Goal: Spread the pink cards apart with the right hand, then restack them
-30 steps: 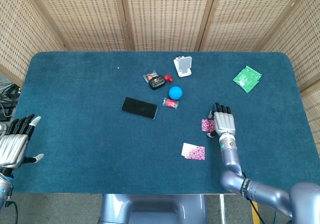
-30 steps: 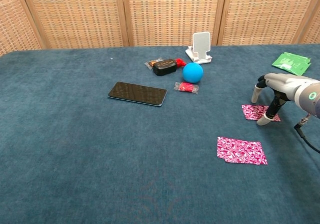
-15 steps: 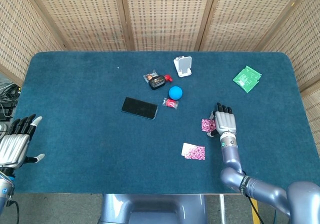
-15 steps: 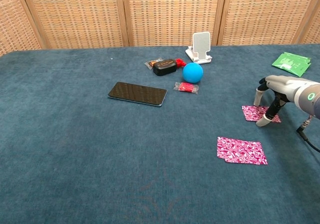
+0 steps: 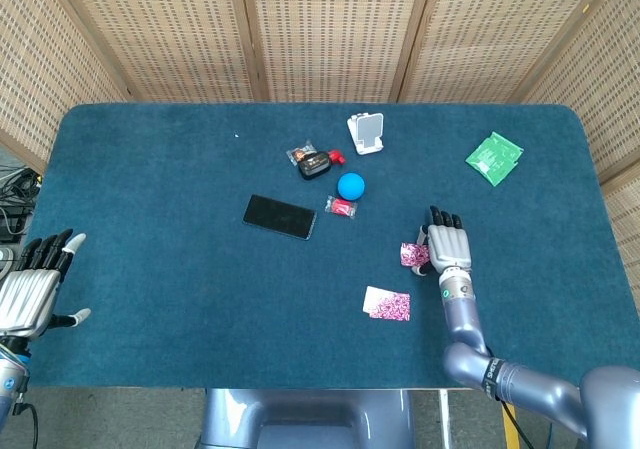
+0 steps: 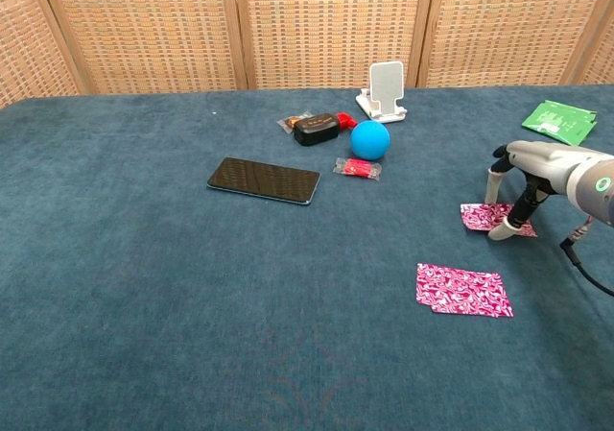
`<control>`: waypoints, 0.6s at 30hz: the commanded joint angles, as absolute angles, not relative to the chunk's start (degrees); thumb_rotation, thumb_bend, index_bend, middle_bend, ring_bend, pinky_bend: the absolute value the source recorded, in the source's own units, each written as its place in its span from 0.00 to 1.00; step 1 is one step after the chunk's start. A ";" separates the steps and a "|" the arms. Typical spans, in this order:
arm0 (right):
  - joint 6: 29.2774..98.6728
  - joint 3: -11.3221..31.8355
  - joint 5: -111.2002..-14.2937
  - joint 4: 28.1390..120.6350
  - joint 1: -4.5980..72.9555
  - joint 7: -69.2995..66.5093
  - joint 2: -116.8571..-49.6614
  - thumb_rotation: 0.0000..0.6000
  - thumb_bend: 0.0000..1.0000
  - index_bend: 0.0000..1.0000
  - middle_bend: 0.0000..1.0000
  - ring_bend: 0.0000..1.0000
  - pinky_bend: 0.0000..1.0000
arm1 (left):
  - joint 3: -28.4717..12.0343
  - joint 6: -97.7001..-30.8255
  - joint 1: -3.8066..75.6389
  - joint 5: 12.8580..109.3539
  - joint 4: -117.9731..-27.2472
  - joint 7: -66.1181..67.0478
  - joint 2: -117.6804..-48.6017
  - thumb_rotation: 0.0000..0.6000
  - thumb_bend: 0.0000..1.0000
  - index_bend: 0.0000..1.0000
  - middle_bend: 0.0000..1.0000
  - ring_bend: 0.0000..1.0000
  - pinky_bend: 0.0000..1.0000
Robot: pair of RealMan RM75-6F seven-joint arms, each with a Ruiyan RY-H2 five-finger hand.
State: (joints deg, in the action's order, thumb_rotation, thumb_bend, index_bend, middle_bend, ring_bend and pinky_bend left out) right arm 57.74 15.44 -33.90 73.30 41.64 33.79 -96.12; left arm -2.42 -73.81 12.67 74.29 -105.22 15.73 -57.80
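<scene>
My right hand (image 5: 447,241) (image 6: 540,167) stands on its fingertips at the table's right side, over a single pink patterned card (image 5: 410,255) (image 6: 477,217). Its thumb and a finger pinch this card, and the card's left edge looks bowed up off the cloth. A small overlapped stack of pink cards (image 5: 388,305) (image 6: 462,290) lies flat nearer the front edge, apart from the hand. My left hand (image 5: 30,287) hovers open off the table's left edge, holding nothing.
On the blue table cloth (image 5: 180,189) lie a black phone (image 5: 279,216) (image 6: 263,179), a blue ball (image 5: 350,185) (image 6: 369,139), a small red wrapper (image 5: 341,207), a black case (image 5: 314,164), a white stand (image 5: 366,132) (image 6: 386,90) and a green packet (image 5: 494,157) (image 6: 558,121).
The single card under my right hand has shifted slightly left and its edge has bowed up as the fingers closed in. The left hand has barely moved.
</scene>
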 commanded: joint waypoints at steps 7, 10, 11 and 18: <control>63.68 15.74 -31.79 86.16 41.11 37.75 -92.88 1.00 0.34 0.57 0.06 0.00 0.02 | -1.78 -73.23 12.79 75.71 -104.82 14.78 -57.34 1.00 0.00 0.00 0.00 0.00 0.00; 65.45 15.60 -30.03 90.67 40.91 38.96 -92.48 1.00 0.34 0.57 0.06 0.00 0.03 | -1.67 -73.46 12.68 76.28 -104.80 14.34 -57.15 1.00 0.00 0.00 0.00 0.00 0.00; 65.71 15.56 -29.64 91.42 40.91 39.22 -92.37 1.00 0.34 0.57 0.06 0.00 0.04 | -1.64 -73.46 12.67 76.35 -104.79 14.26 -57.12 1.00 0.00 0.00 0.00 0.00 0.00; 68.17 12.82 -29.91 96.93 40.87 41.22 -93.18 1.00 0.34 0.58 0.07 0.00 0.05 | -1.49 -73.63 12.48 76.78 -104.87 13.57 -56.73 1.00 0.00 0.00 0.00 0.00 0.00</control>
